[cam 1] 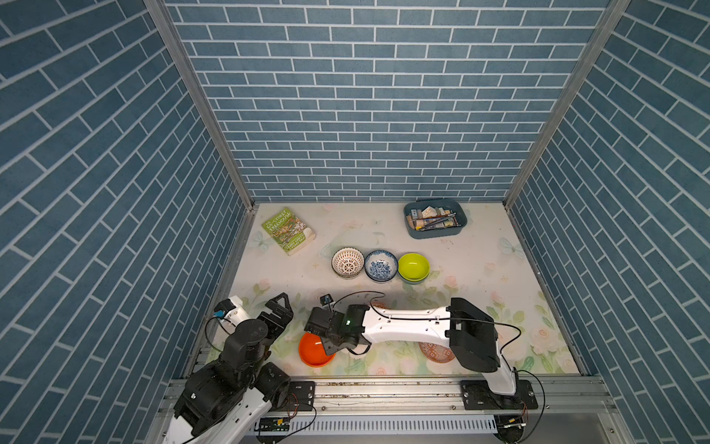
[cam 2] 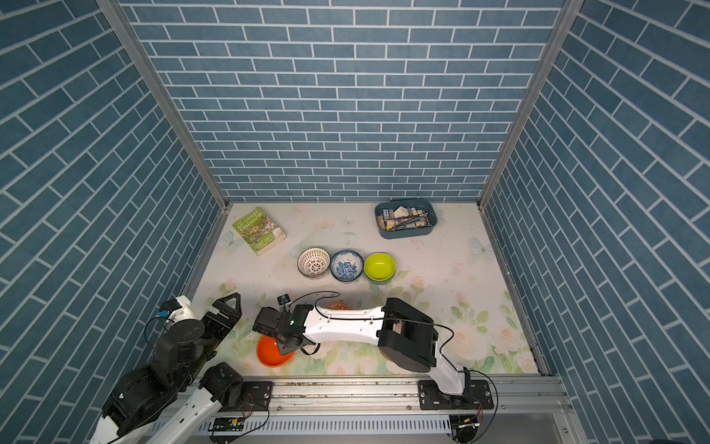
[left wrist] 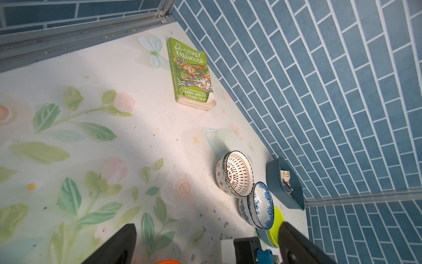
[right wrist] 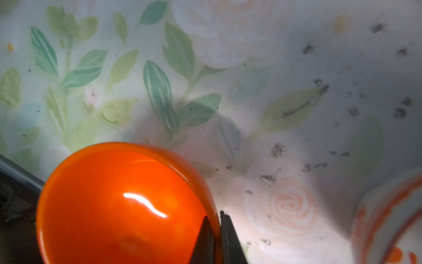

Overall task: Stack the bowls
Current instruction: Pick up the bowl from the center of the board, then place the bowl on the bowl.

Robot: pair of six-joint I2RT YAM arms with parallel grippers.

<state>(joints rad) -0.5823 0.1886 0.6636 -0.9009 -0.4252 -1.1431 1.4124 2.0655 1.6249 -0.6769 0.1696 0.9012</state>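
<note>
Thin black jaws astride rim of glossy orange bowl (right wrist: pixel 114 205)

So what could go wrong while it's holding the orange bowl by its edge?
1. The right gripper pinches only the thin rim of the glossy orange bowl, so the bowl might slip or tip when lifted.
2. An orange-patterned bowl sits close beside it; a swing could knock it.
3. The lime bowl and blue-floral bowl stand nearly touching, so setting down there could bump one.
</note>
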